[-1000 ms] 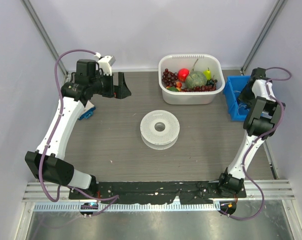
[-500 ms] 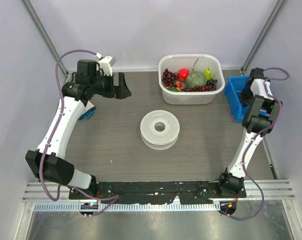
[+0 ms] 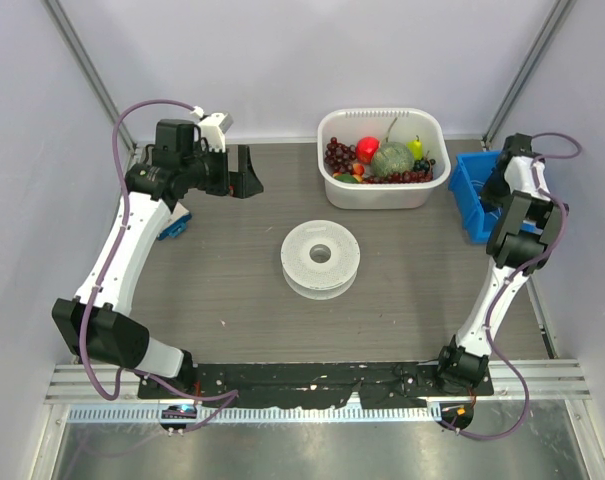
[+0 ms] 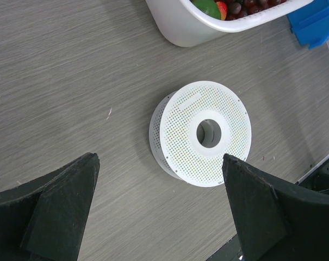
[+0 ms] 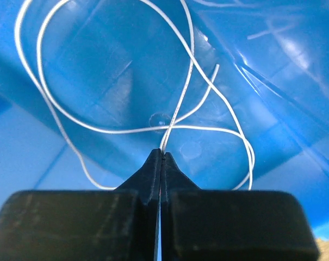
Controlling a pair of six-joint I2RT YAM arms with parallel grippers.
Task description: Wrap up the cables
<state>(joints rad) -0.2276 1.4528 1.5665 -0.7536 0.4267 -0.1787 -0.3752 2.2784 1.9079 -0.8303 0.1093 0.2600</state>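
The cable is a very thin white cord lying in loose loops on the floor of a blue bin. My right gripper is down inside that bin, shut with one strand of the cable pinched at its fingertips. In the top view the right arm hides these fingers and the cable. My left gripper hangs over the back left of the table, open and empty. A white perforated spool lies flat mid-table, below and between the left fingers.
A white tub of toy fruit stands at the back, just left of the blue bin; its corner shows in the left wrist view. A small blue object lies beside the left arm. Metal frame posts rise at both back corners.
The right gripper's jaws have closed on the cable strand in the bin, and the right wrist shifted slightly. The left arm and the spool have not moved.
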